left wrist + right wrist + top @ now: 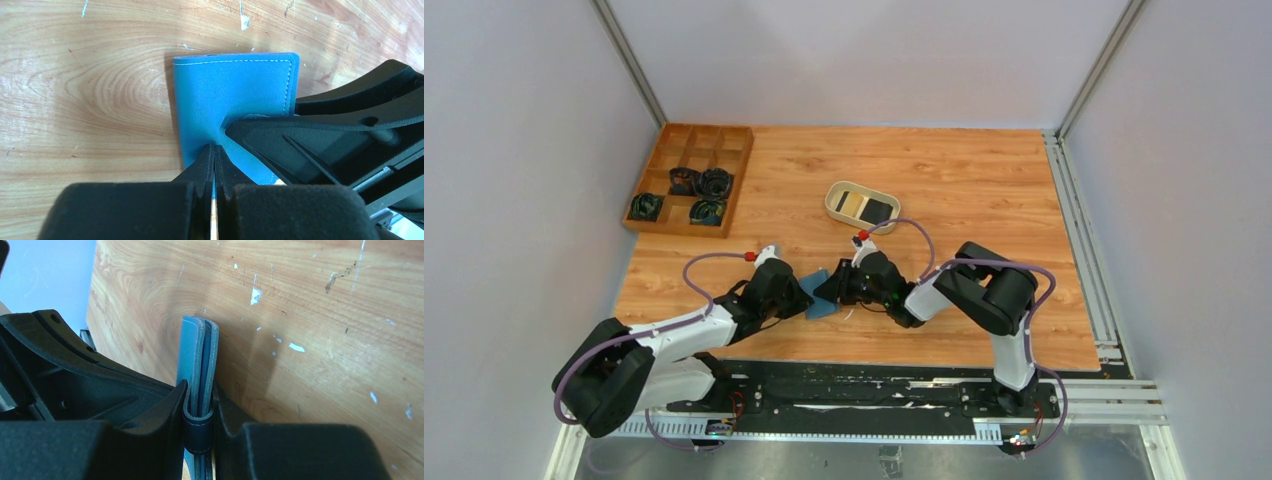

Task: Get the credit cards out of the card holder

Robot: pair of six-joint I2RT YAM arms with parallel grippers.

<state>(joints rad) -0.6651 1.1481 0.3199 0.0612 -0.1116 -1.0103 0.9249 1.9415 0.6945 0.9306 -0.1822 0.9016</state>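
1. Top: dish (831,200) holds tan + black cards (865,207); tray (705,140) has dark coils (708,211) in 4 compartments; holder (822,304) at table (984,180) front-centre.
2. L wrist: L gripper (214,152) shut tight, tips over holder (235,95) face.
3. R wrist: R gripper (200,395) narrow, clamping folded holder (200,350).

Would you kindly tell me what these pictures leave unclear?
- Top view: left claw and right claw cover most of the card holder.
- Right wrist view: holder seen edge-on, lower part behind claw; cards inside cannot be told.
- Left wrist view: left claw hides its near edge.
- Top view: wooden tray, dark contents too small.
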